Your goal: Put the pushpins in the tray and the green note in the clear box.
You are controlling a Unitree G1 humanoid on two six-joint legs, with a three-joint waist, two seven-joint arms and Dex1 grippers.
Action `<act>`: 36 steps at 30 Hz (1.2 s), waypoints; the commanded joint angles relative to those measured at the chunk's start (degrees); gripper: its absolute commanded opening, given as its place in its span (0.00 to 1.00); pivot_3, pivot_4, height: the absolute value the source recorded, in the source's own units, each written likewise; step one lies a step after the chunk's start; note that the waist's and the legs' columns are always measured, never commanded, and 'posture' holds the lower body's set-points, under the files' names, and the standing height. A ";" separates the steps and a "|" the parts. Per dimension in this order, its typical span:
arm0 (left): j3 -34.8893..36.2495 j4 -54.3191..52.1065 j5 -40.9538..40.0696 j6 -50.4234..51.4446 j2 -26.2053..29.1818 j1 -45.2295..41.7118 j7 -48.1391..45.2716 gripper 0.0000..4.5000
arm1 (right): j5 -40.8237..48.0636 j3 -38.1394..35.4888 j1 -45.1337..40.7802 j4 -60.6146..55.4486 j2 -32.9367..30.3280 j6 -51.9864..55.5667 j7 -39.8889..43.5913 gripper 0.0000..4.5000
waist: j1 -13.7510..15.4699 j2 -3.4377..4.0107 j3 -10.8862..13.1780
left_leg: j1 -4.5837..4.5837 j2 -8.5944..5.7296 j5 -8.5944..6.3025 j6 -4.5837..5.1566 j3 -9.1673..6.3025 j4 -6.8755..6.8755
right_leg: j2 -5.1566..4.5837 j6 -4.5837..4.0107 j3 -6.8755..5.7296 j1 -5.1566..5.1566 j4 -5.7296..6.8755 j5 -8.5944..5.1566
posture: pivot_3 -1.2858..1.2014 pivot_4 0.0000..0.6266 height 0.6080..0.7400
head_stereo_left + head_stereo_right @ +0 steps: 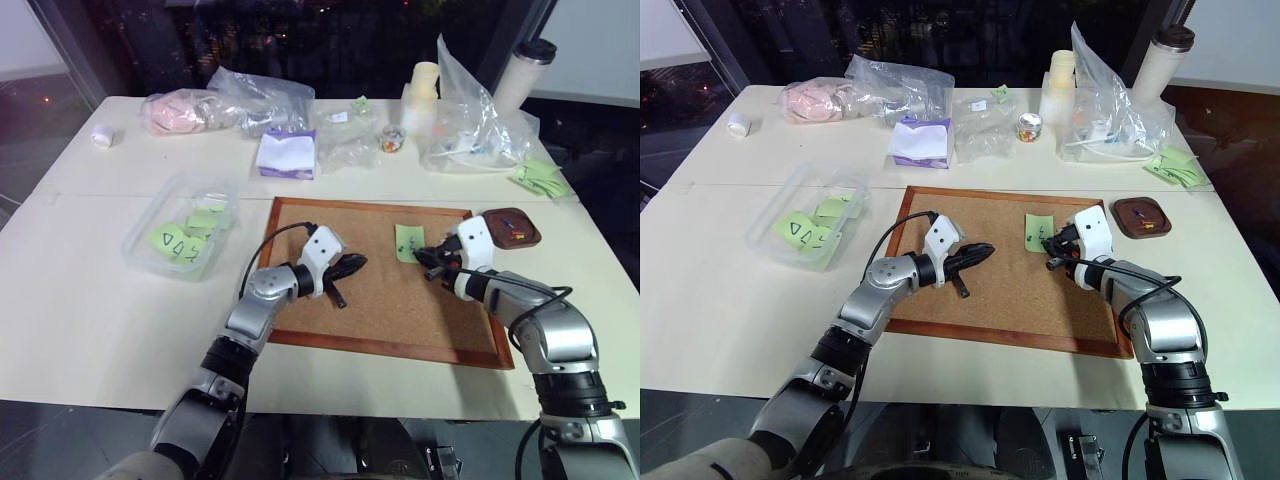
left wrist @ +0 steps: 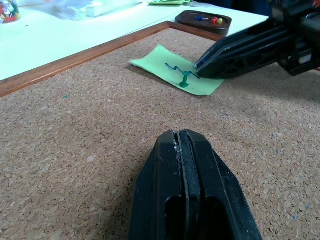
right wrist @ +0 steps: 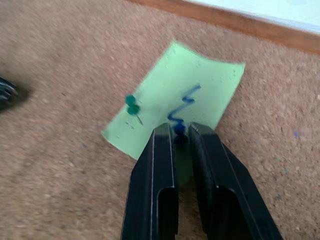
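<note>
Brown cork fills the big corkboard [image 1: 400,310] in the middle of the head views. A green note [image 1: 408,242] lies flat on the cork, right of the middle. It has a blue squiggle on it. A green pushpin [image 3: 132,105] sticks in the note.

The right gripper [image 3: 181,131] sits at the edge of the note, in the lower middle of the right wrist view. Its two black fingers are squeezed on a blue pushpin [image 3: 179,130], whose small head shows between the tips.

The left gripper [image 1: 352,266] rests over the bare cork, left of the note and apart from it. Its fingers [image 2: 186,165] are pressed tight together with nothing between them.

The tray [image 1: 512,228] is a small dark brown dish on the table, just off the right end of the corkboard. Some small pins [image 2: 216,20] with red, yellow and blue heads lie inside it.

The clear box [image 1: 180,235] sits on the white table [image 1: 90,300] at the left of the head views, well apart from the note. A few green notes with dark scribbles [image 1: 172,243] lie in it.

Crinkly plastic bags [image 1: 250,100] and a tall cup [image 1: 522,70] stand along the top of the picture.
</note>
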 commanded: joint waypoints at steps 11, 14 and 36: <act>-0.78 2.49 1.55 0.60 0.45 1.35 0.64 0.00 | 4.13 -5.94 -0.91 -6.94 0.03 2.88 -0.35 0.00 | 0.02 0.00 0.00 | -0.01 0.01 0.00 0.00 0.00 0.00 | 0.00 0.00 0.00 -0.01 0.00 0.00 | 0.52 0.24 1.00; -1.02 3.77 1.97 0.07 0.19 1.32 0.94 0.00 | 8.15 -10.69 -1.99 -8.52 1.42 6.05 -2.60 0.00 | 0.06 0.00 0.00 | 0.00 0.01 0.00 0.00 -0.01 0.00 | -0.01 0.00 0.00 0.01 0.00 0.00 | 0.52 0.24 1.00; -0.81 5.01 2.34 -1.39 -0.27 0.68 1.20 0.00 | 6.24 -24.99 -12.15 18.03 4.82 -3.86 -21.99 0.00 | 0.04 0.05 -0.03 | 0.02 -0.01 0.00 0.00 0.03 0.00 | -0.06 0.01 0.01 0.05 0.01 0.00 | 0.52 0.24 1.00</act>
